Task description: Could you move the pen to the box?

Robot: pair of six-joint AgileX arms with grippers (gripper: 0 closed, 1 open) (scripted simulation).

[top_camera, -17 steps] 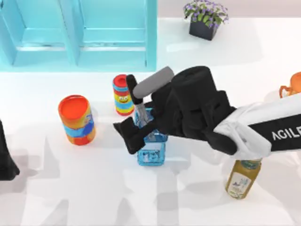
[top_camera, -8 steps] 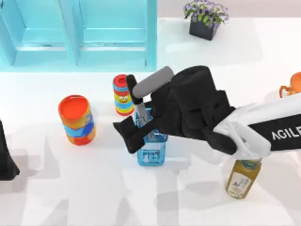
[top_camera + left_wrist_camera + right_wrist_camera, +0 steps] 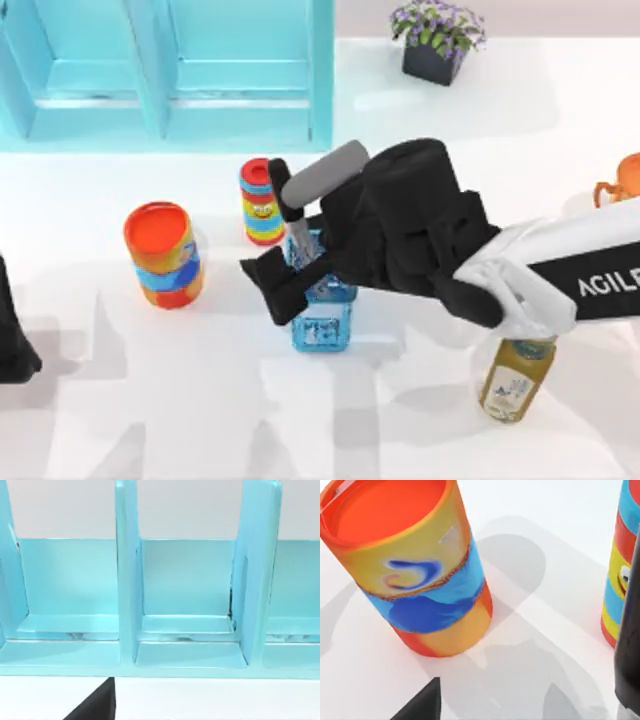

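While the right arm reaches over the middle of the table, the scene is as follows
Pen (image 3: 318, 180): it still stands in the open blue container, near the striped can (image 3: 261, 202); the long axis runs slanted in the top view, the black cap up toward the far side, the grey barrel down toward the near side
Right gripper (image 3: 287, 250): its black fingers (image 3: 270, 285) are clamped on the cap end of the pen, just above the blue container
Left gripper (image 3: 12, 340): parked at the left edge of the table, cut off by the border; I cannot tell if the fingers are apart or together
Box (image 3: 165, 70): turquoise, with upright dividers, at the far left of the table, well apart from the pen; the left wrist view looks into its compartments (image 3: 187, 605)
Hidden parts: the blue container is mostly covered by the right arm; the print on the barrel is not readable; an orange object (image 3: 622, 180) at the right edge is cut off; the yellow bottle (image 3: 514, 378) has its top under the arm
Count: one pen, one striped can, one orange can (image 3: 163, 255) (image 3: 415, 570), one bottle, one open blue container, one potted plant (image 3: 437, 40), one box
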